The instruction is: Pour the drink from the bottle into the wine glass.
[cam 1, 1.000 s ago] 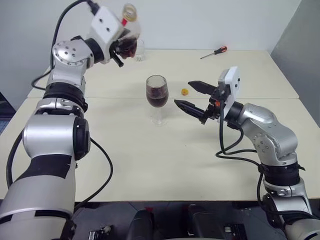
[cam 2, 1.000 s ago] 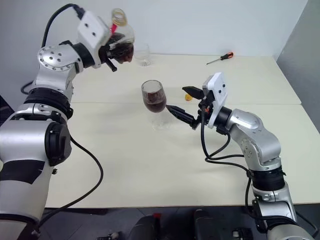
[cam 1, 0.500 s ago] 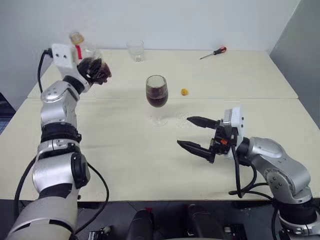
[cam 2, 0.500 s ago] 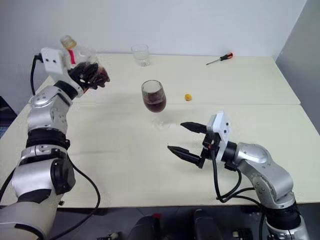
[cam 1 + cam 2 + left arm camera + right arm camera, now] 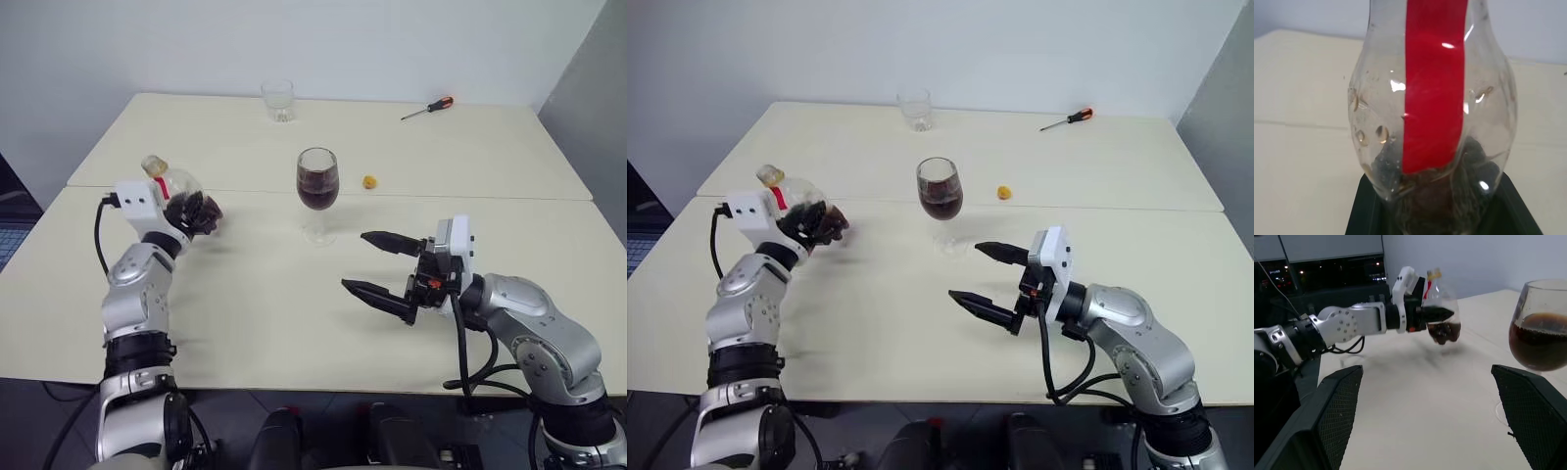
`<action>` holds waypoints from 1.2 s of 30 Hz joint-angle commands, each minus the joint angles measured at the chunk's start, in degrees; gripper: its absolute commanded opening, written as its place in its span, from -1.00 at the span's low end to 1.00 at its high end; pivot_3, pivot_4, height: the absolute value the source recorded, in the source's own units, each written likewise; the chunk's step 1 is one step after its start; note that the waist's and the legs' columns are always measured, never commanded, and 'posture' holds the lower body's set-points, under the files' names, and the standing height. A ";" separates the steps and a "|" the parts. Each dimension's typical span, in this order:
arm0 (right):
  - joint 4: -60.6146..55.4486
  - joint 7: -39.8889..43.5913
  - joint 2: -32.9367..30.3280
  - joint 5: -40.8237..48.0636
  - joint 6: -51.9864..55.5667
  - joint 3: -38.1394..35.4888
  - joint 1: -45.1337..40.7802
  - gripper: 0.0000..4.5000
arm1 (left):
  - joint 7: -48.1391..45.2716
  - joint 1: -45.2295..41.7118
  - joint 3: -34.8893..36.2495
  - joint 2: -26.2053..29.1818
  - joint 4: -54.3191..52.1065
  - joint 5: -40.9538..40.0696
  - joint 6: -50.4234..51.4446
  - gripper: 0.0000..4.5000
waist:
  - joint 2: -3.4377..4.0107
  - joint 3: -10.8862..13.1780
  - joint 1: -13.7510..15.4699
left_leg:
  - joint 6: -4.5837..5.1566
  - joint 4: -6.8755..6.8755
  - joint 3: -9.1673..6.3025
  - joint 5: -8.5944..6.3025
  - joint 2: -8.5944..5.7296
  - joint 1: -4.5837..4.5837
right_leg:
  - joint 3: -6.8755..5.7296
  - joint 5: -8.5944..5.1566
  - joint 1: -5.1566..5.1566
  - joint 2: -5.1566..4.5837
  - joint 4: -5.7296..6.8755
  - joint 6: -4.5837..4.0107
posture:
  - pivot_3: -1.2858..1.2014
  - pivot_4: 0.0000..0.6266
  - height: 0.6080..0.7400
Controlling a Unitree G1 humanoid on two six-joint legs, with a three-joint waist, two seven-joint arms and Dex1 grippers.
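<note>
The wine glass (image 5: 317,186) stands upright at the table's middle, its bowl about half full of the dark drink (image 5: 317,193). The bottle (image 5: 177,192), clear with a red strip at its neck, hangs roughly upright just above the table at the left, a little dark drink in its bottom. My left gripper (image 5: 202,211) is shut on its lower body. In the left wrist view the bottle (image 5: 1435,98) stands between the black fingers. My right gripper (image 5: 380,265) stands open to the right of the glass and nearer me, pointing left, nothing between its fingers (image 5: 1337,416).
A clear tumbler (image 5: 278,100) stands at the table's far edge. A red-handled screwdriver (image 5: 428,107) lies far right. A small yellow piece (image 5: 369,182) lies just right of the wine glass. A seam (image 5: 470,196) crosses the table behind the glass.
My left arm has brought the bottle down and to the left, from high near the tumbler to low over the table's left. My right gripper drew back from the glass, still open.
</note>
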 commanded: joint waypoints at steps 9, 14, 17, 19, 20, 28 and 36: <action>1.06 -2.45 1.47 1.04 0.53 -0.67 -3.07 1.00 | 0.39 0.11 -0.94 1.83 -1.21 1.46 -3.04 -0.41 | -0.03 -0.02 -0.03 | 0.00 -0.03 0.02 0.00 -0.01 0.01 | 0.01 0.00 0.00 0.01 -0.02 0.00 | 0.03 -0.52 1.00; 1.17 -2.83 1.71 0.85 0.38 -0.63 -3.11 1.00 | 0.34 0.00 -1.70 1.83 -1.01 2.09 -2.76 0.29 | -0.03 -0.02 -0.04 | 0.01 -0.03 0.03 0.00 -0.01 0.01 | 0.02 0.00 0.00 0.01 -0.02 0.00 | 0.03 -0.52 1.00; 1.24 -3.08 1.85 0.76 0.39 -0.58 -3.26 1.00 | 0.37 -0.29 -1.96 1.90 -0.86 2.26 -2.66 0.76 | -0.03 -0.02 -0.04 | 0.01 -0.04 0.02 0.00 -0.01 0.01 | 0.02 0.00 0.00 0.01 -0.03 0.00 | 0.03 -0.52 1.00; 1.28 -3.18 1.88 0.73 0.40 -0.56 -3.39 1.00 | 0.33 -0.50 -1.99 2.00 -0.87 2.26 -2.50 0.98 | -0.03 -0.02 -0.05 | 0.01 -0.04 0.02 0.00 -0.01 0.01 | 0.02 0.00 0.00 0.01 -0.03 0.00 | 0.03 -0.52 1.00; 1.28 -3.21 1.88 0.74 0.42 -0.56 -3.43 1.00 | 0.29 -0.55 -1.97 2.04 -0.91 2.27 -2.43 0.98 | -0.03 -0.02 -0.06 | 0.01 -0.05 0.03 0.00 -0.01 0.02 | 0.02 0.00 0.00 0.01 -0.03 0.00 | 0.03 -0.52 1.00; 1.24 -3.16 1.54 0.71 0.36 -0.39 -3.37 1.00 | -0.50 3.08 -1.54 2.38 -6.70 0.73 0.50 0.98 | -0.03 -0.02 -0.12 | 0.00 -0.08 0.04 0.00 0.01 0.03 | 0.04 0.00 0.00 0.01 -0.04 0.00 | 0.03 -0.52 1.00; -0.44 -3.38 0.67 1.32 0.94 -1.03 -1.38 1.00 | 0.48 11.97 0.57 3.63 -22.00 -3.38 10.70 0.98 | -0.03 -0.02 -0.14 | 0.00 -0.11 0.02 0.00 0.05 0.04 | 0.06 0.00 0.01 -0.01 -0.06 0.01 | 0.03 -0.52 1.00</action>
